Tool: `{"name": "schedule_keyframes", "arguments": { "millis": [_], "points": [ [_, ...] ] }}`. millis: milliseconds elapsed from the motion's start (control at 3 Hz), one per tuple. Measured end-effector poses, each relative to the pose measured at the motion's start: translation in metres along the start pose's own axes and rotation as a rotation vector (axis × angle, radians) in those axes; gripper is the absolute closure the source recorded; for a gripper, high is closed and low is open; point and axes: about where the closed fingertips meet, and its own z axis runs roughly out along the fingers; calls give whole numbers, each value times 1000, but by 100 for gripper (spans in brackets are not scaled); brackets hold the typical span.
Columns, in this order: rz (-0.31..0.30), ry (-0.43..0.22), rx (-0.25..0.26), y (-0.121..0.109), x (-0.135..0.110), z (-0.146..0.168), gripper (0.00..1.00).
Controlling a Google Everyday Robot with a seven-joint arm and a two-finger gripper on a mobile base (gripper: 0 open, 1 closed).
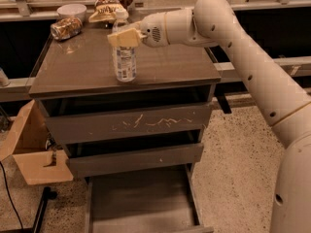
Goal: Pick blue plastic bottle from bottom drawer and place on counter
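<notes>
The blue plastic bottle (125,63) stands upright on the counter (165,67), left of its middle and near the front edge. My gripper (124,37) reaches in from the right on the white arm and is shut on the bottle's upper part. The bottom drawer (141,203) is pulled out below, and its grey floor shows nothing on it.
A crushed can (66,27), a white bowl (71,10) and snack bags (111,4) sit at the counter's back left. The top drawer front (131,123) has white scratches. An open cardboard box (34,149) stands left of the cabinet. Speckled floor lies to the right.
</notes>
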Motion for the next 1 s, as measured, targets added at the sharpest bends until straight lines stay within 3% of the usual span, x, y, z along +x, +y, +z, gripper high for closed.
{"name": "schedule_keyframes", "arguments": {
  "millis": [667,1000],
  "points": [
    [7,25,-9,2,9,3,100],
    [5,25,-12,3,10,3,82]
  ]
}}
